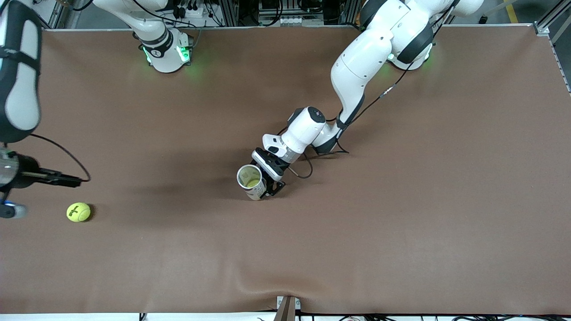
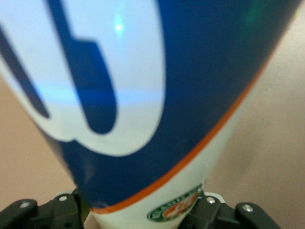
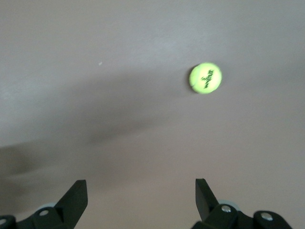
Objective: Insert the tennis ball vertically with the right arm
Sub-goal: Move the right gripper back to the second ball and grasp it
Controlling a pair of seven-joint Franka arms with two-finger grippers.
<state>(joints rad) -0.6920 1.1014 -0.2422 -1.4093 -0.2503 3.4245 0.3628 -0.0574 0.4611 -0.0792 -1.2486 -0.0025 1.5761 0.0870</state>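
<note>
Holding the tennis ball can [image 1: 250,182] upright near the middle of the table [image 1: 401,223], my left gripper [image 1: 269,177] is clamped on its side; the can's blue, white and orange label fills the left wrist view. Mouth open upward, something yellow-green shows inside. My right gripper [image 3: 138,200] hangs wide, nothing in it, over the right arm's end of the table. Tennis ball [image 1: 78,211] lies loose on the brown cloth there, well apart from the can, bare cloth between.
</note>
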